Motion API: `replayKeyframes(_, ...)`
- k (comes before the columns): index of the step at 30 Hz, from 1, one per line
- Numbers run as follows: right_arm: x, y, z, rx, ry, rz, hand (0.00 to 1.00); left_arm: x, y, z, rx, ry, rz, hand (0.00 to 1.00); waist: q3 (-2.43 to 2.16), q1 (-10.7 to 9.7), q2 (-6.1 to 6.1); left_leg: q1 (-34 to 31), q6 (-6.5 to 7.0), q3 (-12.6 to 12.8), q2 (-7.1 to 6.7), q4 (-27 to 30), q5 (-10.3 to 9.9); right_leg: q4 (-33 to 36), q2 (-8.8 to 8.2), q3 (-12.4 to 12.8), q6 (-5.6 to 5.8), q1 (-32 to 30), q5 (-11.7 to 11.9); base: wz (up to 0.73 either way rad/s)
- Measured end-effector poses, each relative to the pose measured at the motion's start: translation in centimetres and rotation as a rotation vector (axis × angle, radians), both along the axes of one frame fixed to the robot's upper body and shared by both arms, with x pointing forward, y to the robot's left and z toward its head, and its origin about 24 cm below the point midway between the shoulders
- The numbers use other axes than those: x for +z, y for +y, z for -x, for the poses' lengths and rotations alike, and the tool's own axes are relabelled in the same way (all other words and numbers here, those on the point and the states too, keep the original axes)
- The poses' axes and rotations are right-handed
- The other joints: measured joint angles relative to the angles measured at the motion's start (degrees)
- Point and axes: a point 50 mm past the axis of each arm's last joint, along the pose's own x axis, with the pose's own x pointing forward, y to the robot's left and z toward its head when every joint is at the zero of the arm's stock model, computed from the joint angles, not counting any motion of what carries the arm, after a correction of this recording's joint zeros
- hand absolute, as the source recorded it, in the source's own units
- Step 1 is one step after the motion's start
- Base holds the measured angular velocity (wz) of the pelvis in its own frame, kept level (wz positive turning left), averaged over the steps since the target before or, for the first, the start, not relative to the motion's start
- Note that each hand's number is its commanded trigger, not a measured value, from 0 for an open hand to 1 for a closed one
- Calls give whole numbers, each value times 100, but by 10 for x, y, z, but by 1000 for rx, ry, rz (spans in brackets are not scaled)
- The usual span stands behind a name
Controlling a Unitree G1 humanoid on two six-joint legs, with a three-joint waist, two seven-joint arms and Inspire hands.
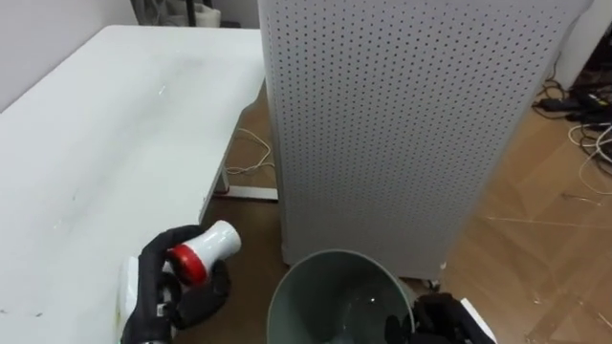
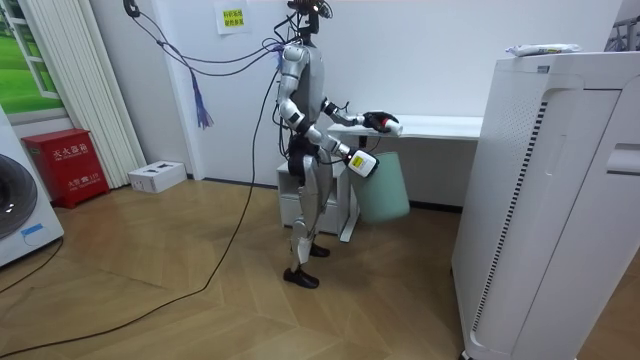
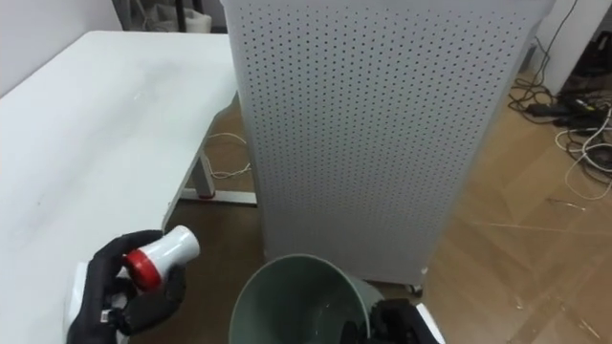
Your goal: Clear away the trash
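Left hand fingers closed round white red-capped bottle at table edge; right hand fingers grip green bin rim

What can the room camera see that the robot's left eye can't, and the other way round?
The room view takes in the whole robot standing by the table, plus a red box and a small white box on the floor behind it. The left eye view looks down into the bin and shows the little holes in a tall white panel and cables on the floor. Both share the table, the left hand curled round a red-capped bottle, and the right hand holding the bin.
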Motion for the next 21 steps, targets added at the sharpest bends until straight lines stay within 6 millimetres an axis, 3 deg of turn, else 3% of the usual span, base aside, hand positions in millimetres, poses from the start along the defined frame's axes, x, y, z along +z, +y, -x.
replayKeyframes(5, 5, 4, -13, -23, -27, -23, 100, -6, -26, 3, -153, 53, 15, 100, 10, -117, -15, -142, 2, 82, 19, 133, -3, 45, -8, 39, 5, -129, 3, -10)
replayKeyframes(7, 9, 6, -18, -26, -44, -24, 100, -9, -37, 5, -219, 73, 26, 100, 11, -128, -12, -227, 0, 218, 70, 186, -5, 123, 8, 173, 3, -283, 4, -26)
replayKeyframes(13, 9, 10, -18, -39, -49, -30, 100, -8, -48, 5, -291, 86, 42, 100, 28, -120, 17, -222, 4, 532, 161, 156, -36, 235, 52, 266, -39, -460, 38, -25)
replayKeyframes(19, 11, 13, -22, -22, -60, -32, 100, -11, -51, 6, -350, 114, 43, 100, 59, -138, 52, -417, -7, 571, 203, 258, -84, 421, 72, 207, -59, -714, 48, -6)
replayKeyframes(20, 12, 13, -22, -19, -60, -33, 100, -12, -52, 7, -356, 121, 42, 80, 61, -138, 55, -429, -7, 572, 207, 270, -84, 425, 72, 203, -60, -720, 48, 0)
replayKeyframes(21, 12, 14, -22, -15, -60, -36, 100, -15, -53, 8, -366, 136, 39, 18, 63, -134, 58, -437, -11, 571, 209, 289, -87, 433, 72, 192, -61, -721, 47, 4)
